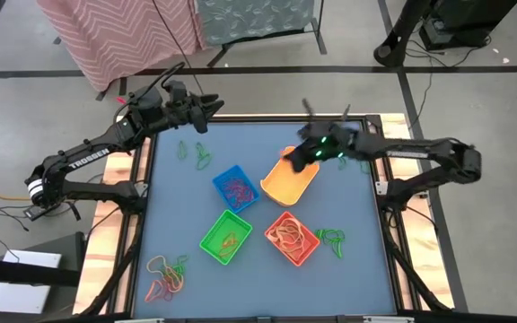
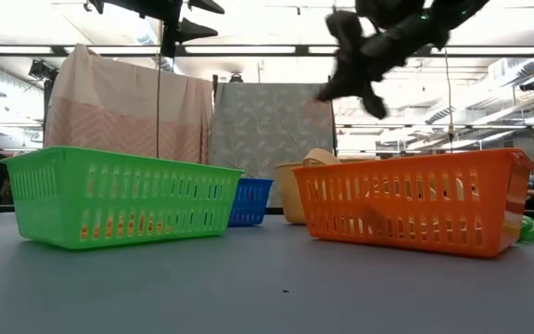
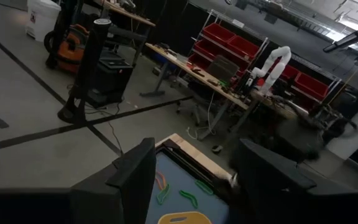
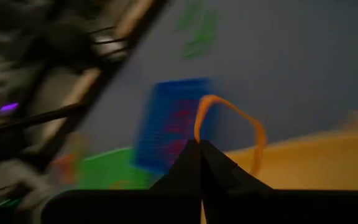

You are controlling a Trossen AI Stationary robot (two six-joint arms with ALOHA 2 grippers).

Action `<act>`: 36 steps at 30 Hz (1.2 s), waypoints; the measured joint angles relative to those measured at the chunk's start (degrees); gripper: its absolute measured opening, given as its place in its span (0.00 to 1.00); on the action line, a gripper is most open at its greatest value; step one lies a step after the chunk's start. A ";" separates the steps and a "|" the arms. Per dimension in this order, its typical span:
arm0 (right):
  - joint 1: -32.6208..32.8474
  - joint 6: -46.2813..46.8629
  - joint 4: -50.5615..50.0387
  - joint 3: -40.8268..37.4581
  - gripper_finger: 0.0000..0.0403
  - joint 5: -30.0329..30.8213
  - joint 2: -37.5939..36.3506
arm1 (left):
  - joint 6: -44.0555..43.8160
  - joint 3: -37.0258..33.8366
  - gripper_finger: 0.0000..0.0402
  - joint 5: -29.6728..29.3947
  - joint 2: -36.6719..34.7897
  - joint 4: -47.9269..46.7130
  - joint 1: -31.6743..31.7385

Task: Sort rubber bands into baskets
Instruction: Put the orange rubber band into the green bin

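Rubber bands lie scattered over the blue table (image 1: 357,269) and inside the baskets: a mixed tangle of orange, pink, yellow and green loops (image 1: 166,276) sits at the near left corner, a few green bands (image 1: 332,239) lie just right of the orange basket (image 1: 292,238), and more green loops (image 1: 197,156) rest at the far left, near the left arm. Four baskets cluster in the middle of the table. The blue basket (image 1: 235,188) holds reddish bands, the green basket (image 1: 226,236) near it holds a few orange ones, the orange basket holds pale orange bands, and the yellow basket (image 1: 291,178) stands behind the orange one. The right gripper (image 1: 305,154) hovers over the far edge of the yellow basket; its wrist view shows the two dark fingers (image 4: 185,163) pressed together on an orange rubber band (image 4: 229,127), whose loop sticks out past the tips above the yellow and blue baskets. In the low view this gripper hangs well above the baskets, clear of their rims. The left gripper (image 1: 206,108) waits at the far left edge of the table, raised, with its fingers (image 3: 135,171) spread apart and nothing between them.
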 joint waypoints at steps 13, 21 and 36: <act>16.75 8.50 47.44 0.04 0.00 -9.58 25.52 | 0.00 0.00 0.57 0.02 0.00 -0.13 0.02; 20.88 8.40 51.78 0.71 0.01 -11.27 33.56 | 0.00 0.00 0.57 0.02 0.00 -0.14 0.00; 20.50 -3.49 40.47 15.03 0.03 -16.09 39.12 | -0.02 0.00 0.57 0.11 0.00 -0.47 0.00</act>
